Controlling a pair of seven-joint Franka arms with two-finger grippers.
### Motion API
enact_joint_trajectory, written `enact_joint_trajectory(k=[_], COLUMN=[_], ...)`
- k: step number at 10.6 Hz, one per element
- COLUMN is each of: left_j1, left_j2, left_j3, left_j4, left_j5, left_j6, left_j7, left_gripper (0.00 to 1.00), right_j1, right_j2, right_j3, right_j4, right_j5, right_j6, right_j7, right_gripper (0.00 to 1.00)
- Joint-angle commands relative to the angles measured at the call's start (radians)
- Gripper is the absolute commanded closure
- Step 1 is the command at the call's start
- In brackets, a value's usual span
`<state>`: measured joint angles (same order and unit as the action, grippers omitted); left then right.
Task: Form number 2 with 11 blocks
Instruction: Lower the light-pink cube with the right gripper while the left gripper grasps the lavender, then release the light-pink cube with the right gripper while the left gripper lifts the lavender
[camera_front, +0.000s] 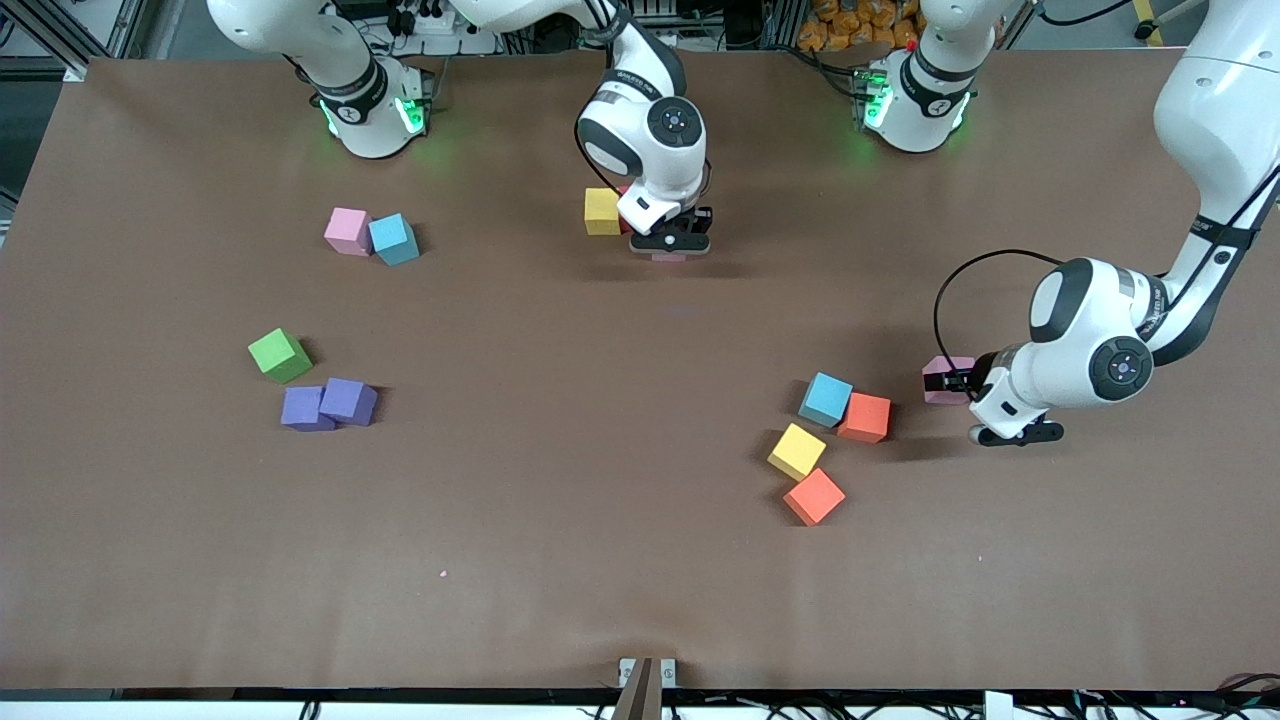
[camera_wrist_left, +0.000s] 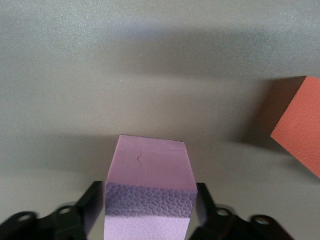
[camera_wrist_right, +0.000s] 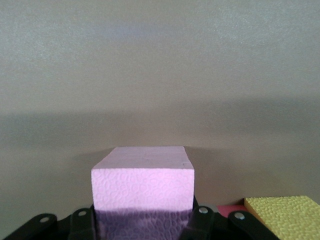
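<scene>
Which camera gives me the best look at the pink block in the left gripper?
The left wrist view: the pink block fills the lower middle between the left gripper's fingers. The front view shows most of it, with a finger across its middle. The right wrist view shows a different pink block.

High front camera facing both robots, wrist cameras close over table (camera_front: 640, 560)
</scene>
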<state>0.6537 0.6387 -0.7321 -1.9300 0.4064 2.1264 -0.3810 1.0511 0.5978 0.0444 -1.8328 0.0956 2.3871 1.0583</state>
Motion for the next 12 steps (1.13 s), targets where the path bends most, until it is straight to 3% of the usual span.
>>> enact_joint_trajectory(k=[1, 3, 7, 10, 12], left_j1=[-0.002, 0.000, 0.000, -0.003, -0.003], left_j2=[0.007, -0.001, -0.069, -0.071, -0.071], left_j3=[-0.001, -0.001, -0.012, -0.056, -0.095], left_j4=[0.011, 0.014, 0.043, 0.126, 0.175], left_j5=[0.012, 0.011, 0.009, 0.003, -0.003], left_j6=[0.003, 0.003, -0.038, -0.150, -0.213], left_j7=[-0.003, -0.003, 0.002, 0.001, -0.001], left_gripper=[0.46, 0.53, 0.53, 0.54, 0.54], right_j1=[0.003, 0.003, 0.003, 0.003, 0.003], right_j2=[0.010, 0.010, 0.008, 0.008, 0.008], right_j3=[-0.001, -0.001, -0.001, 0.000, 0.002], right_j4=[-0.002, -0.002, -0.003, -0.003, -0.003], right_j5=[-0.013, -0.013, -0.013, -0.013, -0.013], right_j6=[0.018, 0.018, 0.006, 0.004, 0.004], right_j7=[0.023, 0.023, 0.023, 0.022, 0.020], right_gripper=[0.54, 0.48, 0.47, 0.29, 0.22])
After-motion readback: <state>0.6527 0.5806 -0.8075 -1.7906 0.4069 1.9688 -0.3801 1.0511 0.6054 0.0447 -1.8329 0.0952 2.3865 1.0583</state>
